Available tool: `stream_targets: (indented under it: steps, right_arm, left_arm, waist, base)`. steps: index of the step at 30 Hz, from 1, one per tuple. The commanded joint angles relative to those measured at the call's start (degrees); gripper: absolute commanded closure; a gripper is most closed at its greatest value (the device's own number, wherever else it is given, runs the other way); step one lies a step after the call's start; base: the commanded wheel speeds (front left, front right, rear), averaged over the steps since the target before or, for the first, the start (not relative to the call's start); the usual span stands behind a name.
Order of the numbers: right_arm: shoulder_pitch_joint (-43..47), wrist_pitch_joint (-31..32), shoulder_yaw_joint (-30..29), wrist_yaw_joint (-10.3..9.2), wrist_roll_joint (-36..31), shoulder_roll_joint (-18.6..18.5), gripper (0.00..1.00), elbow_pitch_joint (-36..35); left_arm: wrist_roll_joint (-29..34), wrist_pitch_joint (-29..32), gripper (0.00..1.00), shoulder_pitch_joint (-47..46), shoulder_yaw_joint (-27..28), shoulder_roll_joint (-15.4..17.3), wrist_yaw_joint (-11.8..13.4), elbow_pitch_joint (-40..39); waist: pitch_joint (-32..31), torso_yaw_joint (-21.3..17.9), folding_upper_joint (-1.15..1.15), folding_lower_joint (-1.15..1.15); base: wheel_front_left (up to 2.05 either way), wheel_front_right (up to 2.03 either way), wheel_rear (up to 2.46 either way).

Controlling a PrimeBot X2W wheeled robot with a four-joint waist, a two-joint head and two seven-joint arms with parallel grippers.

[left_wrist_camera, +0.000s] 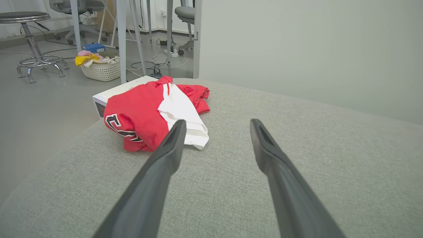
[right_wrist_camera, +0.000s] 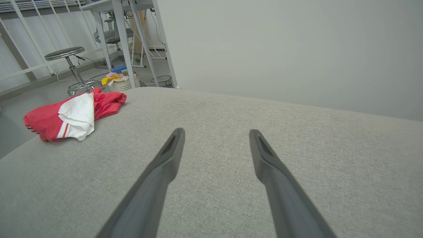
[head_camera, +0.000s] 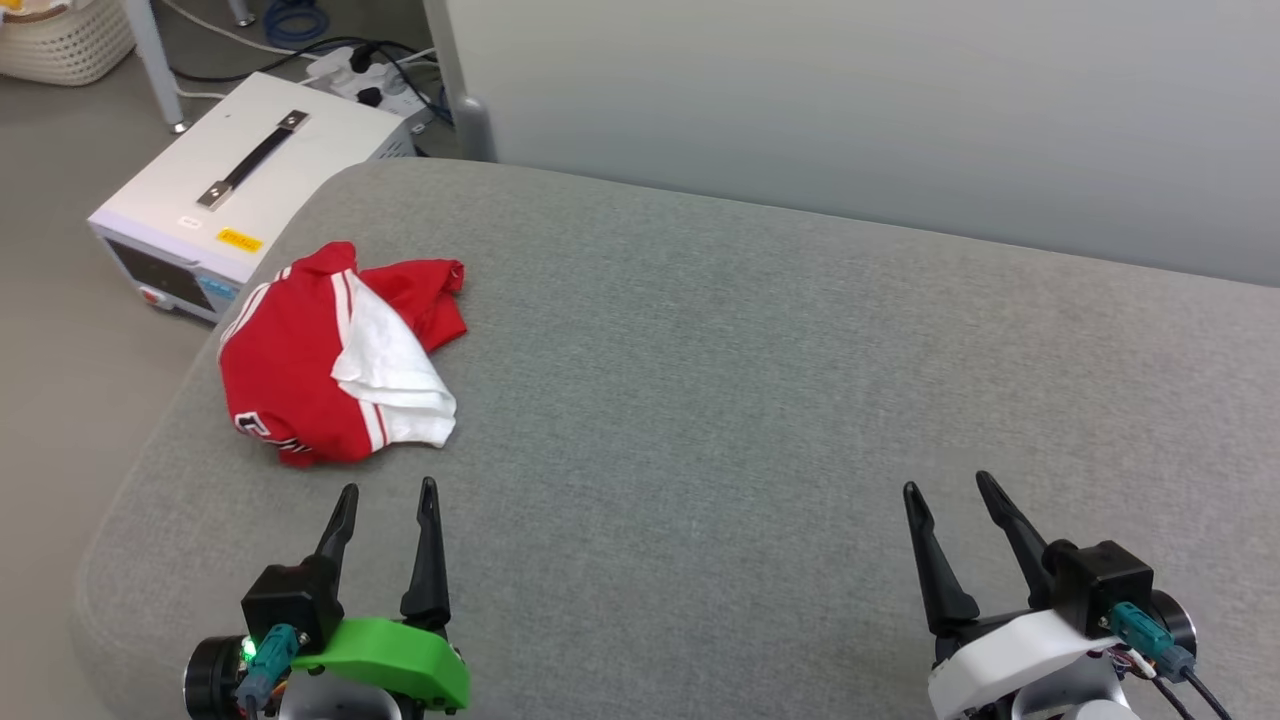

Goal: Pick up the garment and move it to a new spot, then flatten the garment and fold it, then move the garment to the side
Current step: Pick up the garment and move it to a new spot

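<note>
The garment [head_camera: 310, 360], a red shirt with a white sleeve draped over it and black lettering at its lower edge, lies crumpled near the left edge of the grey cushioned surface [head_camera: 750, 380]. My left gripper [head_camera: 387, 490] hovers open just short of it, nothing between its fingers. In the left wrist view the garment [left_wrist_camera: 142, 112] sits ahead and to the left of the left gripper [left_wrist_camera: 216, 123]. My right gripper [head_camera: 945, 485] stands open at the lower right, far from the cloth; its wrist view shows the garment [right_wrist_camera: 53, 117] at the far left and the right gripper [right_wrist_camera: 216, 132] over bare fabric.
A white box with a black handle [head_camera: 240, 180] stands on the floor beyond the surface's left edge, with cables and a power strip [head_camera: 370, 75] behind it. A pale wall panel [head_camera: 850, 110] borders the far side. A laundry basket [left_wrist_camera: 100, 67] and a stool [left_wrist_camera: 33, 43] stand on the floor.
</note>
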Motion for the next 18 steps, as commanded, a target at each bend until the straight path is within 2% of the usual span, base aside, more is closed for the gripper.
stream_targets:
  steps: [1,10,18]
  right_arm:
    - [-0.9,-0.6,0.4,-0.05,0.4,-0.1,0.00,0.5]
    - [-0.9,-1.7,1.6,-0.05,1.3,-0.1,0.00,1.7]
    - [-1.2,-2.6,2.8,-0.05,2.3,-0.1,0.00,2.7]
  left_arm:
    - [-0.7,-0.6,0.00,0.0,0.1,-0.2,-0.2,0.3]
    - [-1.8,-1.7,0.00,0.4,-0.5,-0.2,-0.2,0.9]
    - [-2.8,-2.6,0.00,0.6,-0.7,-0.2,-0.2,1.1]
  waist:
    - [-0.1,3.9,0.00,0.00]
    - [-0.3,9.5,0.00,0.00]
    - [-0.2,12.7,0.00,0.00]
  base:
    - [0.00,0.00,0.00]
    - [0.00,0.00,0.00]
    - [0.00,0.00,0.00]
